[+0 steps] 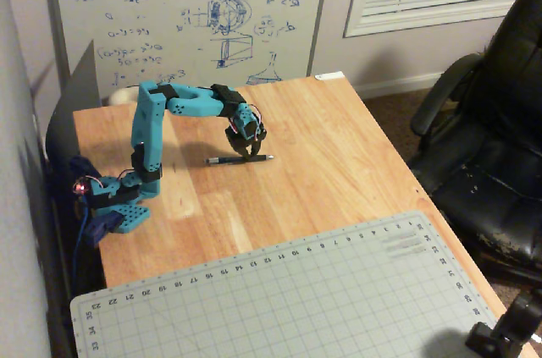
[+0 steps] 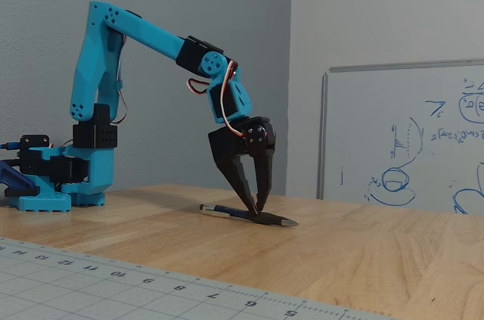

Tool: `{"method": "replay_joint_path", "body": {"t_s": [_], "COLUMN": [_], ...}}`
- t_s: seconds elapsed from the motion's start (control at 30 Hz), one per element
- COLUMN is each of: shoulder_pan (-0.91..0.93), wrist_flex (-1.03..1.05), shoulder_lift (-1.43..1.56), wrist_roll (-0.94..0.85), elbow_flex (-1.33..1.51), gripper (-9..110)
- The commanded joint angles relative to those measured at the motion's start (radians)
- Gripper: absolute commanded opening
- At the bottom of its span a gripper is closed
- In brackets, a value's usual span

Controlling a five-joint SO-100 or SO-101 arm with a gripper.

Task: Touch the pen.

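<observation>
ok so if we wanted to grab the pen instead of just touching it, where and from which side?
Probably mid-barrel, from straight above. The pen lies flat on the wooden table with bare wood all round, so only a top-down pinch across its thin width looks workable. The tool already points down at about that spot, fingers slightly apart; whether they straddle the barrel is unclear.

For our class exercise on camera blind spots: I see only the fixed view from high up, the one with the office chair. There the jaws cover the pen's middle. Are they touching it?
Observer: In a fixed view from table level, the tips of the jaws come down onto the pen, and no gap shows between them and it.
Operator: Are the jaws clamped around it?
Observer: No. They stand a little apart and point down onto its top, not around its sides.
</observation>
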Motion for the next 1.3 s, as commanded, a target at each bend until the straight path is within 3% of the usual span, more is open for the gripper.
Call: {"method": "replay_joint_path", "body": {"t_s": [0.0,1.27], "shoulder_pan": [-0.012,-0.051], "wrist_flex": [-0.005,-0.006], "shoulder_lift": [0.011,0.098], "wrist_roll": [0.006,0.008], "elbow_flex": [-0.066,-0.091], "gripper": [0,0]}}
